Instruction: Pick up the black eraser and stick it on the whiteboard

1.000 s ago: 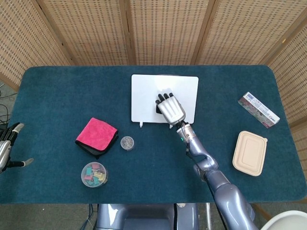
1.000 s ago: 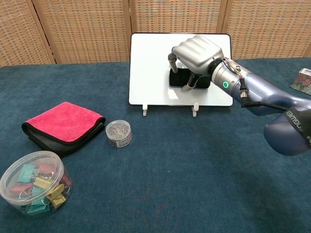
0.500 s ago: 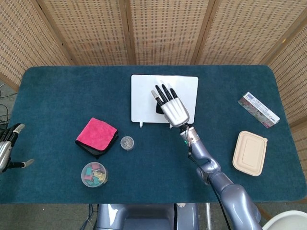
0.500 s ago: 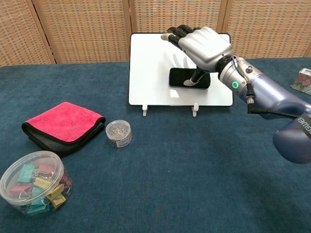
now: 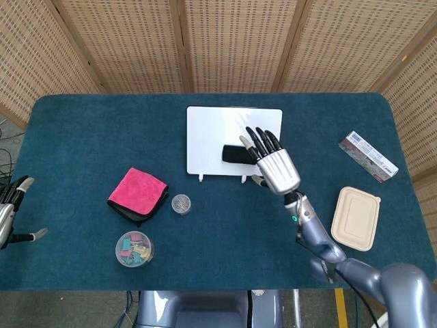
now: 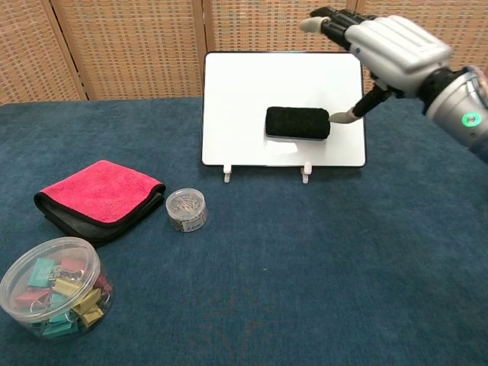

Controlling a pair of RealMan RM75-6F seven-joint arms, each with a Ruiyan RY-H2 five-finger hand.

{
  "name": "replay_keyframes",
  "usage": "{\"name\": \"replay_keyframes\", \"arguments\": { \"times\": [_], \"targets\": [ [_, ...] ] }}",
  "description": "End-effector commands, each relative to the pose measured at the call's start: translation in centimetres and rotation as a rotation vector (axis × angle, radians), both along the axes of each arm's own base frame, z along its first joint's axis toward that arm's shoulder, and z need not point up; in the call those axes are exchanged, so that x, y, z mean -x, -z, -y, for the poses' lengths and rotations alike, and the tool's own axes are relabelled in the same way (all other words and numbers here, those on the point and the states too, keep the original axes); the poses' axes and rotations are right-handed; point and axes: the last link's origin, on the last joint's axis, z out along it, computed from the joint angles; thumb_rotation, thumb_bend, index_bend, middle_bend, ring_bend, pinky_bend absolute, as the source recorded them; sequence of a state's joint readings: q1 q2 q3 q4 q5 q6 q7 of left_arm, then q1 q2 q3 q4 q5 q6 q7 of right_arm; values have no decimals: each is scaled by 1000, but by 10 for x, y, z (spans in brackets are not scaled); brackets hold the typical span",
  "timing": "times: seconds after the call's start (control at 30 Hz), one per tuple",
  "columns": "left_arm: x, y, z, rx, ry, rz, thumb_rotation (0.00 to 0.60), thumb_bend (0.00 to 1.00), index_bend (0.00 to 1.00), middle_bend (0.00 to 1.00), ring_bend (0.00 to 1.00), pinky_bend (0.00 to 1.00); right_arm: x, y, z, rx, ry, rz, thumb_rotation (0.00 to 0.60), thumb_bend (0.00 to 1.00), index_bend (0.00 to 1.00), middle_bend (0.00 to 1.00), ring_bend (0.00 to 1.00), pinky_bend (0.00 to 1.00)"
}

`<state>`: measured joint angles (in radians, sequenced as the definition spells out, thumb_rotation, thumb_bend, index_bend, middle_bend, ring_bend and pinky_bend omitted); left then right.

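A: What changed in the last second?

B: The right hand [image 6: 393, 49] has let go of the black eraser [image 6: 297, 123] and drawn back toward the upper right of the chest view. Its fingers are now spread and hold nothing, where a second ago they were wrapped around the eraser.

A: And the eraser?

B: It sits alone on the lower middle of the whiteboard [image 6: 244, 99], staying put with no hand touching it. I'd judge the task essentially done.

A: The other hand?

B: The left hand [image 5: 12, 212] hangs at the far left edge of the head view, off the table, fingers apart and empty.

A: The setting?

B: A dark teal cloth-covered table [image 5: 89, 130], with woven wicker screens [image 5: 232, 41] behind. A pink cloth [image 6: 99, 194], a tub of binder clips [image 6: 53, 286] and a small round tin [image 6: 186, 209] lie lower left.
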<state>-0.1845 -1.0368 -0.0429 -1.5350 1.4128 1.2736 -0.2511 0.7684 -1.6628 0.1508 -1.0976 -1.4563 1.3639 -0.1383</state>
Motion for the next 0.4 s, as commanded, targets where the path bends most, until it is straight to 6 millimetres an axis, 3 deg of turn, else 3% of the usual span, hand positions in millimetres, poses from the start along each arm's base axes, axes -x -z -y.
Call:
{"name": "replay_keyframes", "arguments": {
  "times": [0.03, 0.23, 0.4],
  "targets": [
    [0, -1, 2, -23, 18, -7, 600, 0, 0, 0, 0, 0, 68, -80, -80, -48, 236, 66, 600, 0, 0, 0, 0, 37],
    [-3, -4, 8, -56, 63, 0, 600, 0, 0, 0, 0, 0, 116, -100, -131, -61, 348, 155, 600, 0, 0, 0, 0, 21],
    [-6, -2, 13, -52, 105, 3, 600, 0, 0, 0, 0, 0, 147, -107, -150, -42, 398, 190, 600, 0, 0, 0, 0, 9]
  ]
}}
